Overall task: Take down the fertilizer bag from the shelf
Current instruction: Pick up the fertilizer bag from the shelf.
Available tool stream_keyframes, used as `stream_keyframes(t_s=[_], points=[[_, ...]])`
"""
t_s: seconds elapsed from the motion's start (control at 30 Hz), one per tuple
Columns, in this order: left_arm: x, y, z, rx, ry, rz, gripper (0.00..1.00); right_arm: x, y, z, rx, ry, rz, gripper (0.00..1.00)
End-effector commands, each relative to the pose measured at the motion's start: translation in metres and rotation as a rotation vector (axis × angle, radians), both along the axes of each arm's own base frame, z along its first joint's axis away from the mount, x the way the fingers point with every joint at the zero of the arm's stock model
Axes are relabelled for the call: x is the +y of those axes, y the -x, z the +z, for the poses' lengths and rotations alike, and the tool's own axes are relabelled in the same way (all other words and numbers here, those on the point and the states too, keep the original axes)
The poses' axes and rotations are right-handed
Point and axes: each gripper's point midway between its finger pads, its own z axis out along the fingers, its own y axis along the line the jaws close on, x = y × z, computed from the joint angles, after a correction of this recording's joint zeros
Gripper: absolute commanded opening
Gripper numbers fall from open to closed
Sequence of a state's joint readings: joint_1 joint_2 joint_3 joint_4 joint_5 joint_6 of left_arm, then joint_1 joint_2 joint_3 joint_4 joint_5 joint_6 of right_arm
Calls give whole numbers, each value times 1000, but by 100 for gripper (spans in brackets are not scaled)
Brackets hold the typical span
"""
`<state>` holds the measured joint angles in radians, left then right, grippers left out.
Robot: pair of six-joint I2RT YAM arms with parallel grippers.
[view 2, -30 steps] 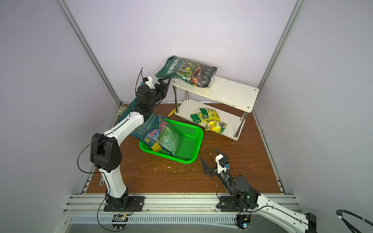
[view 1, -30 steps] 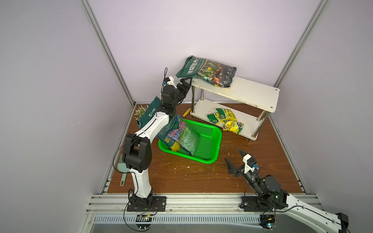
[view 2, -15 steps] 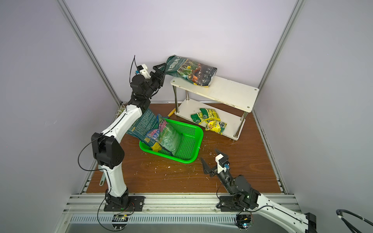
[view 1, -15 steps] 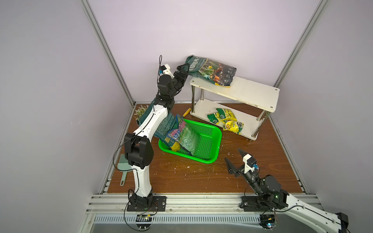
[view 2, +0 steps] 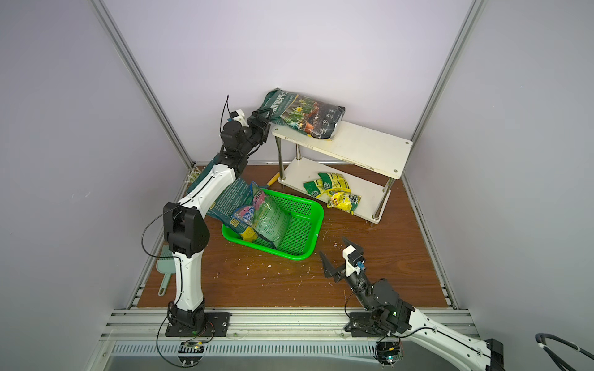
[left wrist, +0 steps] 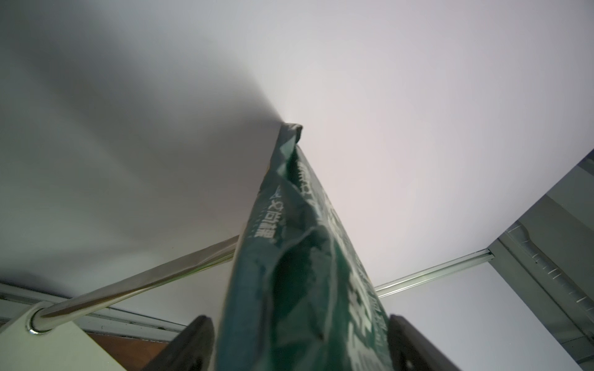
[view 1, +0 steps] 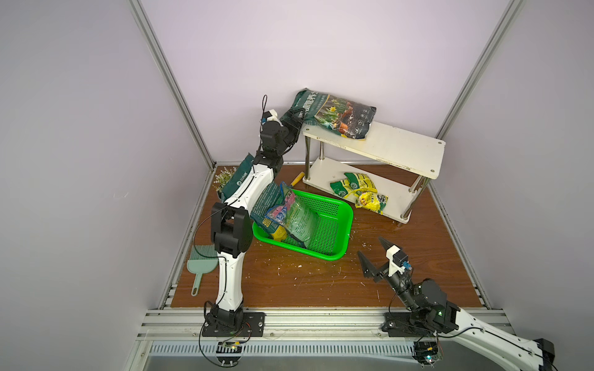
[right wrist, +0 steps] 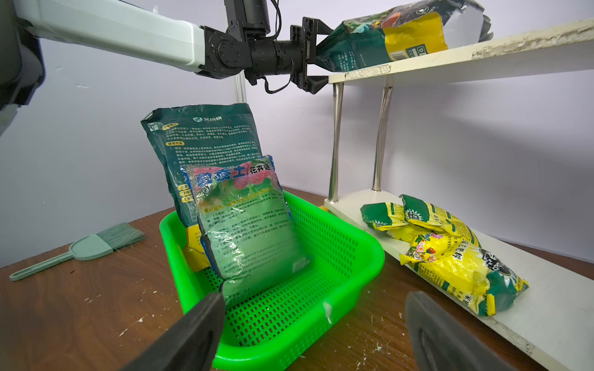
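**Item:** fertilizer bag (view 1: 337, 115).
**Location:** top board of the shelf (view 1: 401, 147), at the short edge nearest my left arm, with one end overhanging that edge.
**Left claw** (view 1: 296, 118): jaws wide, astride the overhanging end (whether the pads bite yet, I cannot tell).
**Right claw** (view 1: 370, 246): fully spread, empty, low near the green basket (view 1: 349, 225).
**Hazards, as I judge them:**
- A hold on crumpled film alone may slip once the bag's weight leaves the board.
- A dragged bag may catch the board's edge and rock the shelf on its thin legs.

The left end effector (view 1: 298, 116) has risen to straddle the fertilizer bag (view 1: 339, 115) at its overhanging end.
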<state>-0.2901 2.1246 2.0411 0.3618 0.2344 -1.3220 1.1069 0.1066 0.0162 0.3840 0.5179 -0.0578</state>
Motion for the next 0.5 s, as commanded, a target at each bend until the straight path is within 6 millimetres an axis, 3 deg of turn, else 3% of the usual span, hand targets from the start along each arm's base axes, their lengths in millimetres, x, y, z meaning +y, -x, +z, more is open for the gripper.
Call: stream_keyframes(t_s=[0.0,0.23,0.33,0.47], points=[[7,-5,12,-44,15,16,70,0,1,5,-4,-37,5,95],[-13,8,52,-184,-10,-41,31,0,1,4,-6,-35,9,95],[-26,17,69,-234,-34,-69,2,1,1,4,-7,-37,11,95],[-37,36,96,-312,-59,-105,0,0,1,4,-4,-40,7,95]])
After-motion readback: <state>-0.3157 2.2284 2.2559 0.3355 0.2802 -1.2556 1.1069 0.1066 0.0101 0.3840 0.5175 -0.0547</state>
